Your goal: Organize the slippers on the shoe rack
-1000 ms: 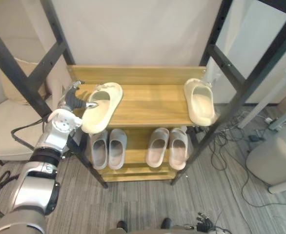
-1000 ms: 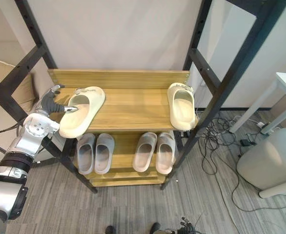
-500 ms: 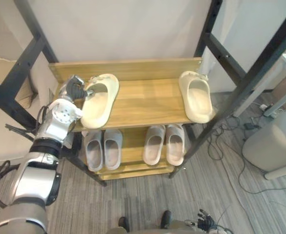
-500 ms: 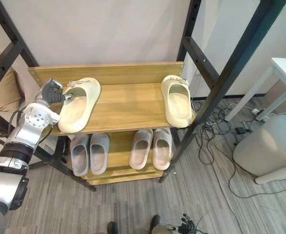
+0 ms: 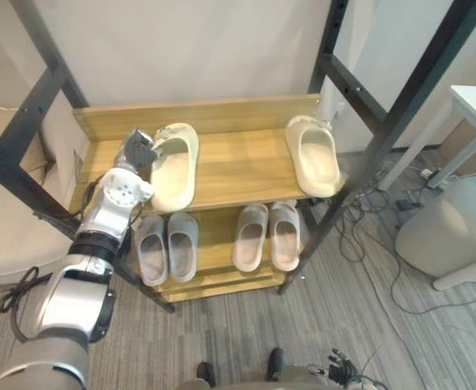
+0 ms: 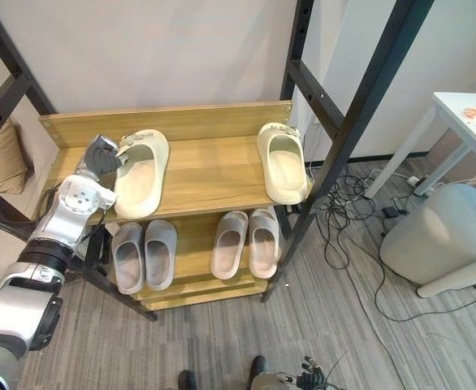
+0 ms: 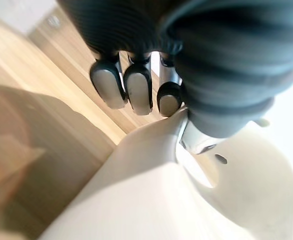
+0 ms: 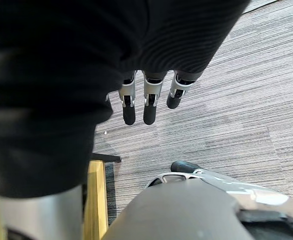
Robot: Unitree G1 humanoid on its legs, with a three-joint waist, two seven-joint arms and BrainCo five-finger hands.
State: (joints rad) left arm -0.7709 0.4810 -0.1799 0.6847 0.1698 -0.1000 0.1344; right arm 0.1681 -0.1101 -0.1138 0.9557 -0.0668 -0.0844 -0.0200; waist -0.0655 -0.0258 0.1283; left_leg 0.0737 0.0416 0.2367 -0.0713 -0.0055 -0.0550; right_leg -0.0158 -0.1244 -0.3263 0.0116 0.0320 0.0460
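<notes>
The left hand (image 5: 139, 150) pinches the cream slipper (image 5: 175, 172) by its strap on the top shelf (image 5: 242, 162). The right hand (image 8: 149, 100) hangs slack, empty.

Bare top shelf (image 5: 242, 166) between cream slippers (image 5: 174, 166)

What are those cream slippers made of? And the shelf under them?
The cream slippers look like moulded foam or rubber: smooth, matte, thick, rounded, no seams showing. The shelf looks like wood, maybe wood-look board: golden, with grain lines.
</notes>
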